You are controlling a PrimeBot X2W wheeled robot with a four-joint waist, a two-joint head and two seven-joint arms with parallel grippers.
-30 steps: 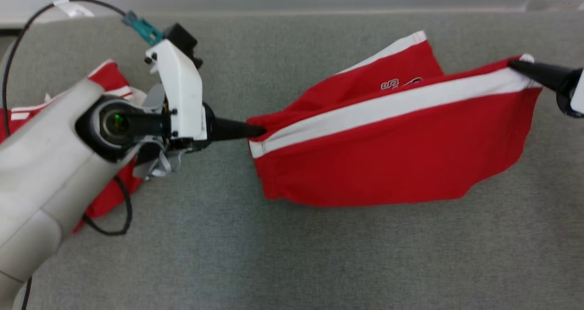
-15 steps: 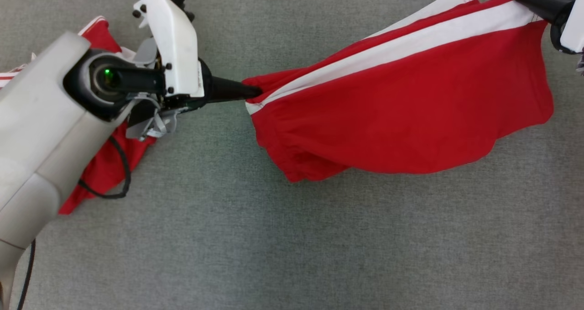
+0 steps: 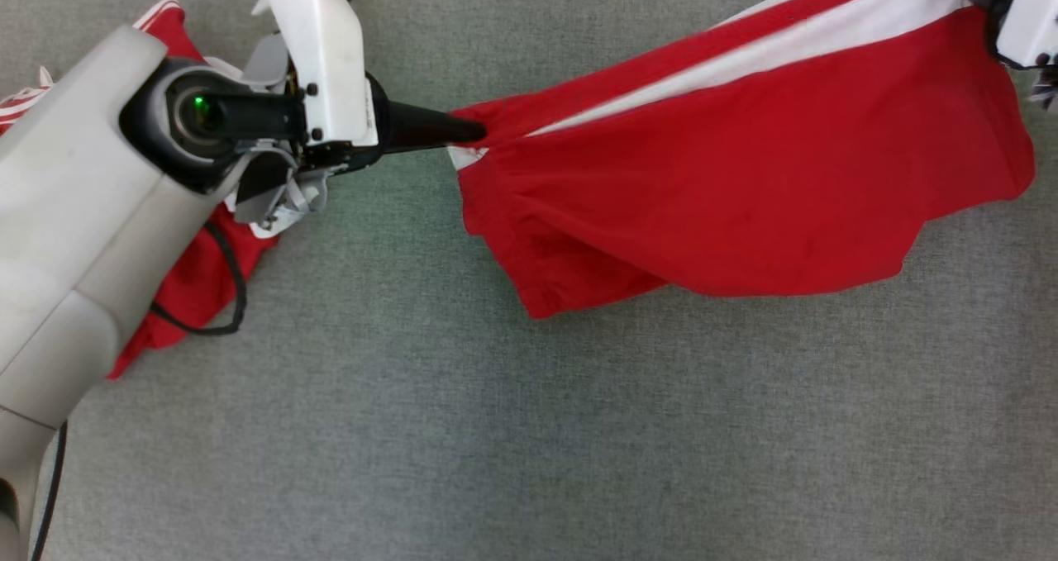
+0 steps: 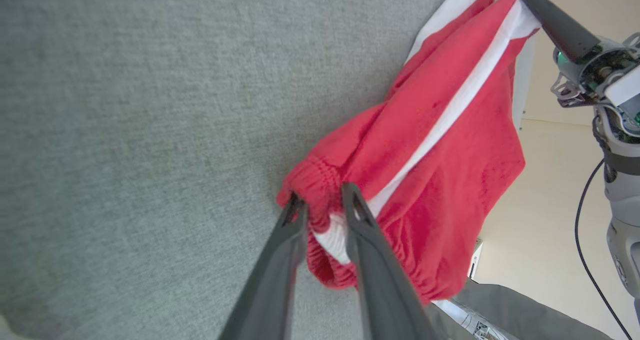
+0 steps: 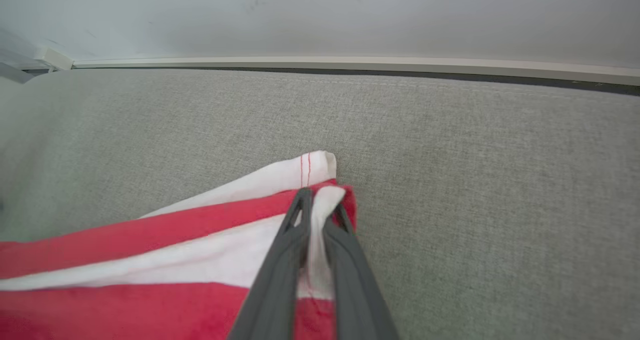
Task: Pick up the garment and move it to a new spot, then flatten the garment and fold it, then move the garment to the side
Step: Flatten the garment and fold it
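Item: red shorts (image 3: 744, 189) with a white side stripe (image 3: 826, 36), cloth slightly blurred in the head view.
Position of item: stretched above the grey upholstered surface (image 3: 529, 429), one end at each gripper. The middle sags towards the surface; whether it touches the surface I cannot tell.
Left end of item: gathered elastic waistband (image 4: 320, 172), bunched to a point.
Right end of item: white leg hem (image 5: 315, 167), lifted just off the grey surface.
Left gripper (image 4: 324, 196): at the waistband end, low over the grey surface. Its two dark fingers stand apart, with the red elastic and a patch of white stripe filling the gap. Both fingertips touch cloth. Whether they press it or merely flank it, I cannot tell.
Right gripper (image 5: 321, 200): at the hem end, above the grey surface. Its fingers are nearly together, with a fold of white cloth pinched between them.
Left forearm (image 3: 74, 239): pale casing slanting over the grey surface, with a green light (image 3: 198, 102) lit at the wrist.
Second garment (image 3: 198, 288): red with white trim, lying crumpled on the grey surface and partly under the left forearm.
Cable (image 3: 240, 292): black, looping over the second garment.
Boundary: a pale strip (image 5: 350, 62) and a wall (image 5: 320, 14) stand behind the far edge of the grey surface.
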